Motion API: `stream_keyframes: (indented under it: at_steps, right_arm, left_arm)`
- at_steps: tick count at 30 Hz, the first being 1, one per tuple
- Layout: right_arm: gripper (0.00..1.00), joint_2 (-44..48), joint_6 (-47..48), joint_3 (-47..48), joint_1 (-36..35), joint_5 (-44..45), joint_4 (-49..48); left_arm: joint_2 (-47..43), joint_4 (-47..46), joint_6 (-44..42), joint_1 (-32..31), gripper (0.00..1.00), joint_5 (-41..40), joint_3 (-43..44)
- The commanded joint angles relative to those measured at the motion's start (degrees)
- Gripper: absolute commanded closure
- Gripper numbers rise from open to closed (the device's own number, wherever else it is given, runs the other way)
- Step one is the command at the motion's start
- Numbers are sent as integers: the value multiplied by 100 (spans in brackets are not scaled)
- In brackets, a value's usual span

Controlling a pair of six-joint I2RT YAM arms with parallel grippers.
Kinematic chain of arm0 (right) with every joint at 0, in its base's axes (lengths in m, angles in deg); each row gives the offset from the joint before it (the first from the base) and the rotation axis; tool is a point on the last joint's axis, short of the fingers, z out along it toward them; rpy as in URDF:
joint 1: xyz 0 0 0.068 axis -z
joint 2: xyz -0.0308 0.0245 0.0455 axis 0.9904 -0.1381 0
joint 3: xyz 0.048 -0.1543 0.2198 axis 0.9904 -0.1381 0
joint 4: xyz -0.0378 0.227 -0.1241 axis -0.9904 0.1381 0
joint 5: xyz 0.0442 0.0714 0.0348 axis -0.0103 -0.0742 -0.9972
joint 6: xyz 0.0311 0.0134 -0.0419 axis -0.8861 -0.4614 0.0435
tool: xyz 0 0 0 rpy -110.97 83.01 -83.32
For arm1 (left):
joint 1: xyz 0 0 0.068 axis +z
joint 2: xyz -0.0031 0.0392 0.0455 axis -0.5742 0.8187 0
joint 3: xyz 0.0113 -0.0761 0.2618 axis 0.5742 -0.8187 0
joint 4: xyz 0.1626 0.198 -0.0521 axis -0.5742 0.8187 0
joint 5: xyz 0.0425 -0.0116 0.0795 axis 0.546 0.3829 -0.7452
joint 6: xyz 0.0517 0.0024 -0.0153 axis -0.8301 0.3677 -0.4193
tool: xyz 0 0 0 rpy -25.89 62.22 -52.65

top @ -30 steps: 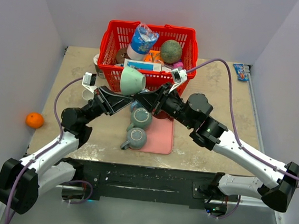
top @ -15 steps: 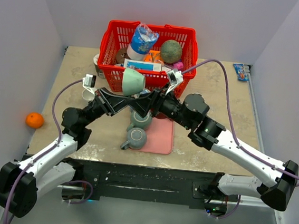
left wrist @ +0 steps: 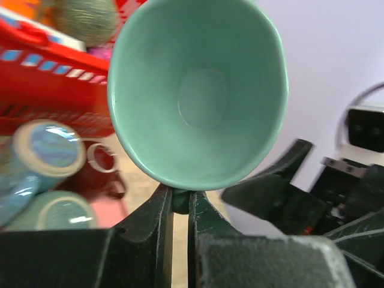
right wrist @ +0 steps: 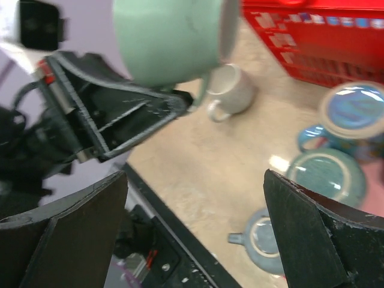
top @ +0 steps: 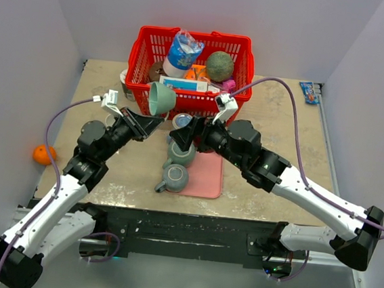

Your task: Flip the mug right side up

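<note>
Mug [top: 161, 98], pale green, hangs in the air, pinched at its handle by the narrowly closed left fingers [left wrist: 155, 219]. Its open mouth is turned back toward that wrist, and it sits at 7 o'clock of the red basket [top: 141, 50]. The right fingers [right wrist: 324, 240] stand wide apart holding nothing, at 4 o'clock of the mug and clear of it. Below them, blue-grey cups [top: 174, 178] sit on a pink mat [top: 209, 180] on the desk [top: 281, 139], with a white cup [right wrist: 231, 90] by the basket's 8 o'clock corner.
</note>
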Motion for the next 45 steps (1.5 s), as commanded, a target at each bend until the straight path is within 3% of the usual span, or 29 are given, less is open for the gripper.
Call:
stream_keyframes:
  at_steps: [1,8,12,32,45]
  right_arm:
    - [1,57,-60,446,13,1242,977]
    - [1,84,-157,622,119,1806,1724]
    - [1,84,-139,613,136,1910,1857]
    - [1,664,-184,252,224,2114,2200]
    - [1,646,10,305,233,2052,2252]
  left_arm:
    - [-98,1787,-1274,-4,100,-1342,512]
    - [86,2991,-1653,-4,100,-2390,513]
    - [507,3213,-1863,-4,100,-2715,513]
    - [2713,1833,-2242,5,100,-3972,258]
    - [3540,1473,-2312,40,100,-4535,311]
